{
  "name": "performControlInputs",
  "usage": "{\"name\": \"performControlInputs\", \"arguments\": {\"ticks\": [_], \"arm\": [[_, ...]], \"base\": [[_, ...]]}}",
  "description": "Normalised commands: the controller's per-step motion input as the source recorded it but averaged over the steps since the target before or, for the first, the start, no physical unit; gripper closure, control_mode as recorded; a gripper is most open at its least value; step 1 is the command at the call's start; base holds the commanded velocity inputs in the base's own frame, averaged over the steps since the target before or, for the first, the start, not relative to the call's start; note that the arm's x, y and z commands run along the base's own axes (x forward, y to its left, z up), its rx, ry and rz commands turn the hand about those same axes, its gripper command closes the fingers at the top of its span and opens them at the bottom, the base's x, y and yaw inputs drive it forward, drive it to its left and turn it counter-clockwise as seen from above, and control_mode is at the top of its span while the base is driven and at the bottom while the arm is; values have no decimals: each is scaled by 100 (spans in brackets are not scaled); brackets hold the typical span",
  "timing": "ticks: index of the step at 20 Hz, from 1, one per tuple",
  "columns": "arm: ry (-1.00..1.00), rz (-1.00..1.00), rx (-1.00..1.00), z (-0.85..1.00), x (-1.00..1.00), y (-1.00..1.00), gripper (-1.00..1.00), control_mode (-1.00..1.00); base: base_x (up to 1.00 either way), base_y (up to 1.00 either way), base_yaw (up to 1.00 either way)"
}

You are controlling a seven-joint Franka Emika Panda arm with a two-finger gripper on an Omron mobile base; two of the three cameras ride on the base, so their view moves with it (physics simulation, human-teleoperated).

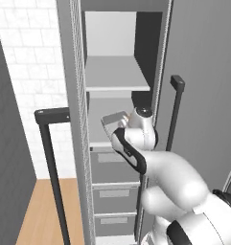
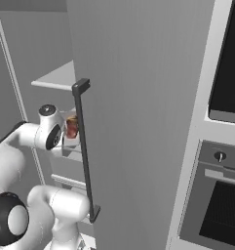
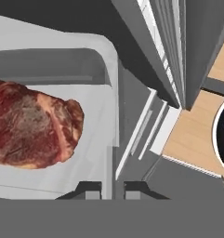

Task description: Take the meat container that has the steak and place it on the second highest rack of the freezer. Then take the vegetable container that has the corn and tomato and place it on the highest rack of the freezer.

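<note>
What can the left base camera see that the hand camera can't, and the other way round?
Left base view alone: the highest rack, the freezer drawers, and the white arm reaching in at the second highest rack.

Hand view alone: the steak close up, and the gripper shut on the container's rim.

Shared: the meat container.

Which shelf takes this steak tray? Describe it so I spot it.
In the open freezer, find the two plain light-grey boards above the drawers. Yours is the second highest rack, directly above the top drawer, level with the steak; the highest rack sits above.
</note>
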Motion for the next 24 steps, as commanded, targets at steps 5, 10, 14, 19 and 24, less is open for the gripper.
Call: {"name": "performControlInputs", "arguments": {"ticks": [5, 10, 14, 19, 24], "arm": [[1, 0, 0, -9, 60, 0, 100, -100], [0, 0, 0, -7, 57, 9, 100, -100], [1, -1, 0, -19, 52, 18, 100, -100], [4, -8, -1, -32, 29, 4, 100, -100], [0, -5, 0, -26, 33, 3, 100, -100]], "base": [[0, 0, 0], [0, 0, 0], [0, 0, 0], [0, 0, 0], [0, 0, 0]]}}
